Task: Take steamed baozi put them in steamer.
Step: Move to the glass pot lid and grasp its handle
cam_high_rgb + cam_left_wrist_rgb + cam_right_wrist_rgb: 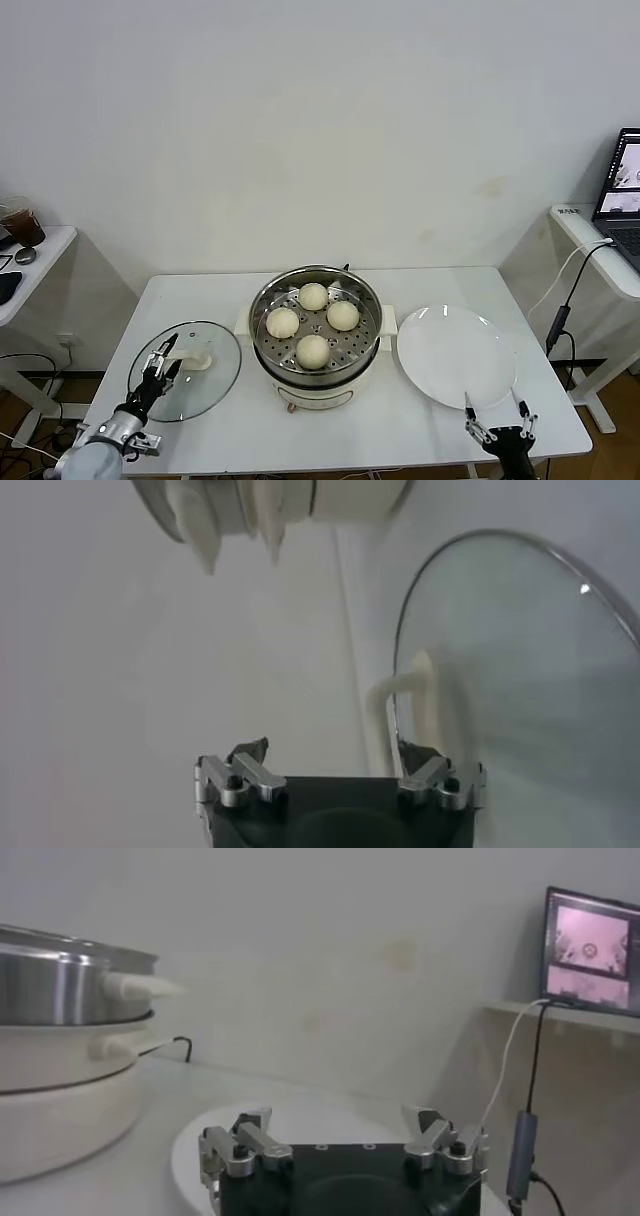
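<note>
Several pale cream steamed baozi [313, 296] sit on the perforated tray inside the shiny steel steamer [368, 335] at the table's middle. The steamer's side [60, 988] fills one edge of the right wrist view, and its side with the handles shows in the left wrist view. My left gripper [160, 362] is open over the near-left edge of the glass lid [215, 375], holding nothing. My right gripper [497, 415] is open at the table's front right, just in front of the white plate [455, 355], also holding nothing.
The glass lid [520, 670] with a white handle [415, 695] lies flat to the left of the steamer. A side table with a laptop [622, 195] and a hanging cable [560, 320] stands at the right. Another small table [40, 250] is at the far left.
</note>
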Motion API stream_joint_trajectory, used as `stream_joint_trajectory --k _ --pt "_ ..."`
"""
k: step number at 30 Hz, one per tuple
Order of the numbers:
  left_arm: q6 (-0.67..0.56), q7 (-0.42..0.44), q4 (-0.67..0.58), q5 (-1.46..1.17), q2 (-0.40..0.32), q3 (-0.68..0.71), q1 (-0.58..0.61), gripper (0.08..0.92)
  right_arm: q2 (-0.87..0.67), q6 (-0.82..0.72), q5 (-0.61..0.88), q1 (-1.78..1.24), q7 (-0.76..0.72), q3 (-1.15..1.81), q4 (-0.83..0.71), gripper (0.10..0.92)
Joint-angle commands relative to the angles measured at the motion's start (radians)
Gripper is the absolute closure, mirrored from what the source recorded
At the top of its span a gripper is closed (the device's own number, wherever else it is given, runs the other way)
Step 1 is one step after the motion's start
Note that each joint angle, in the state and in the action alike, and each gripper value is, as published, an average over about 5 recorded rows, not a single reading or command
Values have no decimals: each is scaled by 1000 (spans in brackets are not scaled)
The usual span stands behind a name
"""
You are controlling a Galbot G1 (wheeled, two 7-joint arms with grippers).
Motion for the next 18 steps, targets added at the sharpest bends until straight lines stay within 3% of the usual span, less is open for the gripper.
stream_joint_trajectory --k 1,5,18 --pt "-8 -3 108 30 -7 15 -93 182 11 5 -29 -7 -1 -12 -3 203" --pt "-10 -2 130 34 -14 20 -108 242 15 2 -34 -8 -2 -23 -1 203" --pt "-23 -4 154 -10 -20 23 -116 615 17 2 -46 -18 -4 -39 7 203"
